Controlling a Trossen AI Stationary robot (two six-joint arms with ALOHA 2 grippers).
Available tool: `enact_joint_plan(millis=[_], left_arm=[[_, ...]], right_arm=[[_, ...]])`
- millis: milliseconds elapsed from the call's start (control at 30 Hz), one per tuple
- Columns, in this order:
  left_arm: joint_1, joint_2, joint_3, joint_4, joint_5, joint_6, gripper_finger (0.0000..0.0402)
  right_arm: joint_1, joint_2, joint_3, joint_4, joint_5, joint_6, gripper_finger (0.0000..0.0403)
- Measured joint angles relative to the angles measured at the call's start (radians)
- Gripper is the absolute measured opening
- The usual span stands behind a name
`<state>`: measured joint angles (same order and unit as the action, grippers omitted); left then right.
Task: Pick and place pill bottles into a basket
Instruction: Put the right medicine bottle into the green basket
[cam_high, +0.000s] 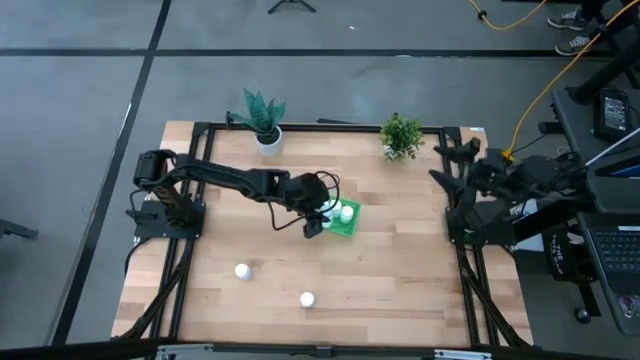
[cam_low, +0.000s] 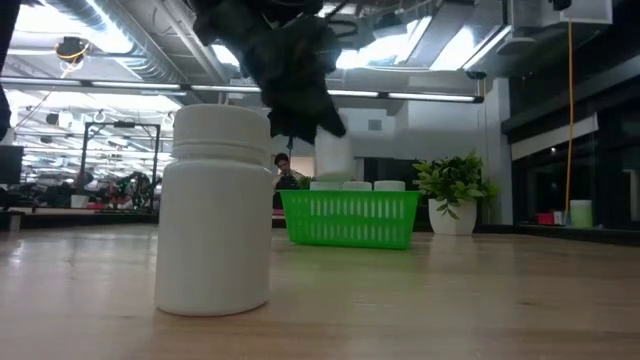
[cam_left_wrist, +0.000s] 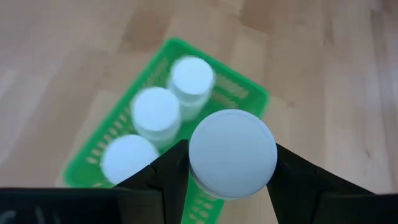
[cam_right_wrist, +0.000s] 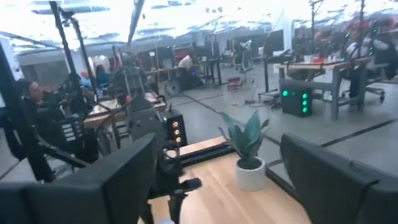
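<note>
left gripper (cam_left_wrist: 231, 186) clamps pill bottle (cam_left_wrist: 232, 152) above basket (cam_left_wrist: 249, 87) (three inside), poised to drop | right gripper (cam_right_wrist: 214, 180) parked, fingers apart

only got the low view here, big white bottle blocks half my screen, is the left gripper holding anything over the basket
Observer: Yes. The left gripper is shut on a pill bottle above the green basket.
Operator: how many already in there
Observer: Three bottles stand in the basket, seen in the left wrist view.
Operator: any left on the table
Observer: Two, one and another, both on the table's near part in the high view.
</note>
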<state>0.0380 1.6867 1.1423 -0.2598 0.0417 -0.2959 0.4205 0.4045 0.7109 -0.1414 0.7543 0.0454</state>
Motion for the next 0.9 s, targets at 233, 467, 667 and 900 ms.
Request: enact_joint_plan(millis=[233,467,667,900], left_arm=[[0.000,0.001,0.000,-0.009,-0.033,-0.070,0.0172],[-0.013,0.001,0.000,-0.044,-0.073,-0.076,0.0172],[-0.010,0.001,0.000,-0.063,-0.084,-0.057,0.0172],[-0.007,0.000,-0.036,-0.059,-0.112,-0.045,0.0172]], right_arm=[[-0.009,-0.011,-0.093,-0.034,-0.021,0.055,0.0337],[-0.008,0.063,-0.130,-0.041,-0.053,0.108,0.0337],[-0.008,0.085,-0.130,-0.007,-0.071,0.091,0.0337],[-0.008,0.084,-0.130,0.037,-0.071,0.049,0.0337]])
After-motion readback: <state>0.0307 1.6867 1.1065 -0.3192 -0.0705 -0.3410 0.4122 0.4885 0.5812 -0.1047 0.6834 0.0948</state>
